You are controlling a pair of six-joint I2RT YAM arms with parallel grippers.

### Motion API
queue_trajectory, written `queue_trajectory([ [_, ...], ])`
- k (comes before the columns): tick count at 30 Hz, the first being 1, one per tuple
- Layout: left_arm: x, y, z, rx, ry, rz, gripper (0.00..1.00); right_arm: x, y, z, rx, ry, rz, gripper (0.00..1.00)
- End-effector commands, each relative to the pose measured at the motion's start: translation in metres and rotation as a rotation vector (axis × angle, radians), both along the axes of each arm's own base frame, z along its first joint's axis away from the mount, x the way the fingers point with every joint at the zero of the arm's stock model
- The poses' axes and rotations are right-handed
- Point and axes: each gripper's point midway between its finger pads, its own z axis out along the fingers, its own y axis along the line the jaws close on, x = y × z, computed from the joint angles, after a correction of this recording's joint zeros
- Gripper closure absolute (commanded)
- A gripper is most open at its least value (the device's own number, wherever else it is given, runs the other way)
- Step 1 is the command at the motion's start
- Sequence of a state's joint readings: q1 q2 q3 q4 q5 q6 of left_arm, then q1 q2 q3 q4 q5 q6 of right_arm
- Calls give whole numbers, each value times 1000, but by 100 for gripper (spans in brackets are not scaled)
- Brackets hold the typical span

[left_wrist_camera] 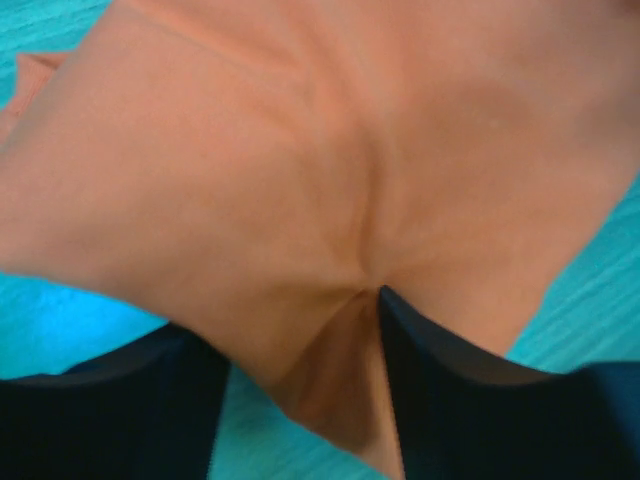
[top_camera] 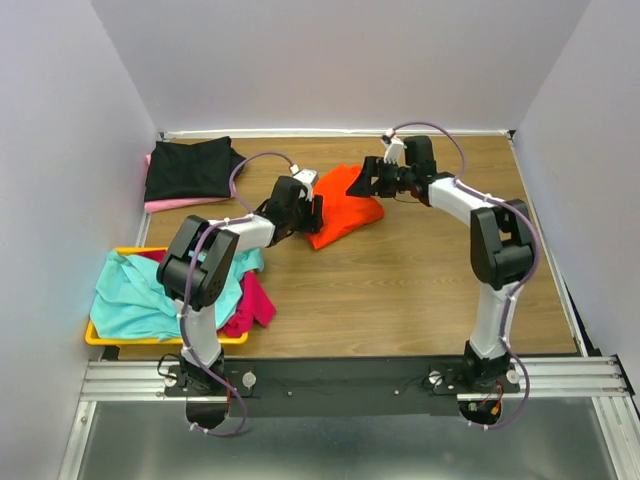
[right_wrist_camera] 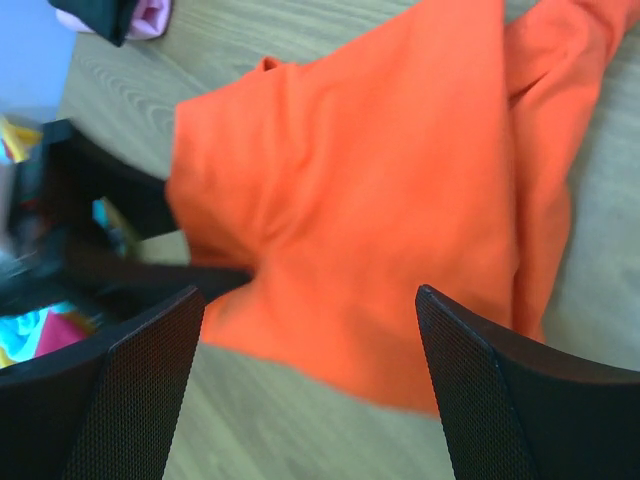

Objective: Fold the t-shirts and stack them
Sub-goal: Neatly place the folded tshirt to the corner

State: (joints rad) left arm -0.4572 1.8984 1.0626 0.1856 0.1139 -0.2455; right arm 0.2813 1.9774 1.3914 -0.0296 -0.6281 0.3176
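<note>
A bright orange t-shirt (top_camera: 345, 205) lies crumpled on the wooden table at centre back. My left gripper (top_camera: 312, 212) sits at its left edge. In the left wrist view its fingers stand apart, and a fold of the orange t-shirt (left_wrist_camera: 300, 180) lies between them against the right finger (left_wrist_camera: 450, 400). My right gripper (top_camera: 368, 183) hovers over the shirt's right side. It is open in the right wrist view (right_wrist_camera: 310, 300), with the orange t-shirt (right_wrist_camera: 380, 200) below it and nothing held. A black t-shirt (top_camera: 190, 165) lies folded on a pale pink one (top_camera: 165, 203) at the back left.
A yellow tray (top_camera: 100, 338) at the near left holds a teal t-shirt (top_camera: 140, 295) and a magenta one (top_camera: 255, 305), both spilling over its rim. White walls close in the table on three sides. Bare wood (top_camera: 420, 290) lies in front of the orange shirt.
</note>
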Motion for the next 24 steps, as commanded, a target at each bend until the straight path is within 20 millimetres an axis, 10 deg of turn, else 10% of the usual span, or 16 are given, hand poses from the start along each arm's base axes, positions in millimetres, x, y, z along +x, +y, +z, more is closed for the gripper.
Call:
queue_trajectory([
  [1, -2, 1, 31, -76, -41, 30, 15, 19, 13, -30, 35, 37, 59, 7],
  [11, -20, 26, 38, -189, -46, 107, 4, 26, 10, -68, -6, 88, 24, 8],
  [24, -31, 0, 42, -478, -102, -36, 5, 23, 7, -64, -11, 84, 15, 8],
])
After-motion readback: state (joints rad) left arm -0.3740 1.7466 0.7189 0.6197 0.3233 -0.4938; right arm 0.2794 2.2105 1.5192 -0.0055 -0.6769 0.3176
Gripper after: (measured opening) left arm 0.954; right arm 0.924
